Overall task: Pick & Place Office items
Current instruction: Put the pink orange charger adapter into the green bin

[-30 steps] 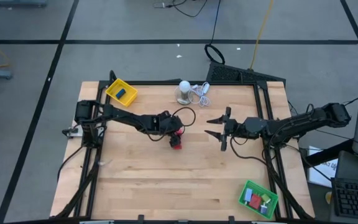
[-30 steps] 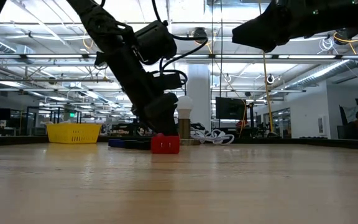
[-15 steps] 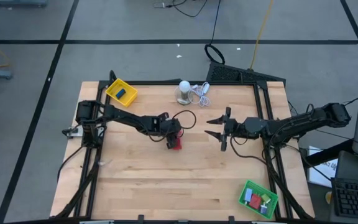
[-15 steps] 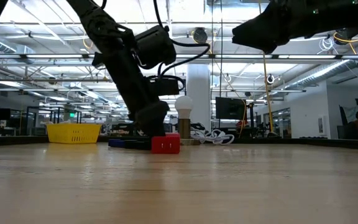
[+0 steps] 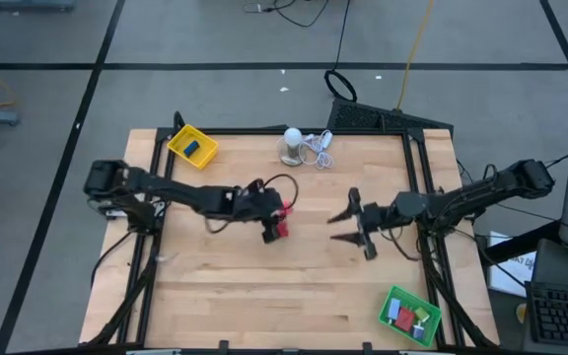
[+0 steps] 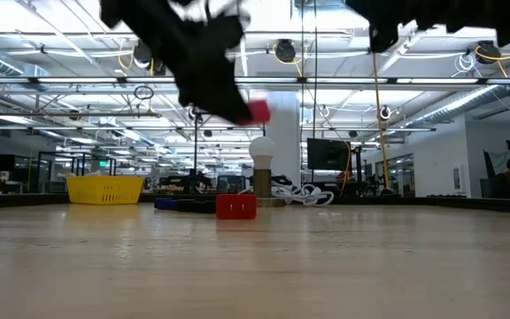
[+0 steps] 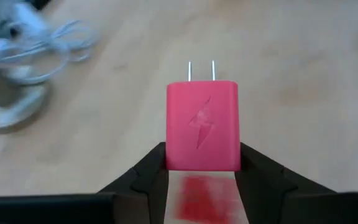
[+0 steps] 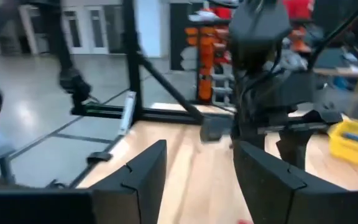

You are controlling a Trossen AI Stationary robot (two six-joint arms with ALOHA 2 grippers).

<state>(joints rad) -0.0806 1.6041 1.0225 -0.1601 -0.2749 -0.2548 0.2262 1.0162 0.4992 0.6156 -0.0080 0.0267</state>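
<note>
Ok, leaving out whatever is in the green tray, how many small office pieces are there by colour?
Red: 1, the red block lying on the table.
Pink: 1, the pink charger, held up in the left tool.
Blue: 1, the blue block in the yellow tray.
Blue and black: 1, the item lying on the table beside the red block.
Total: 4

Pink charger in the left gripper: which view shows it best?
The left wrist view: the pink charger is large in the middle of the frame, prongs out, between the left gripper fingers. High view shows it small; low view shows a blur; right wrist view doesn't show it.
</note>
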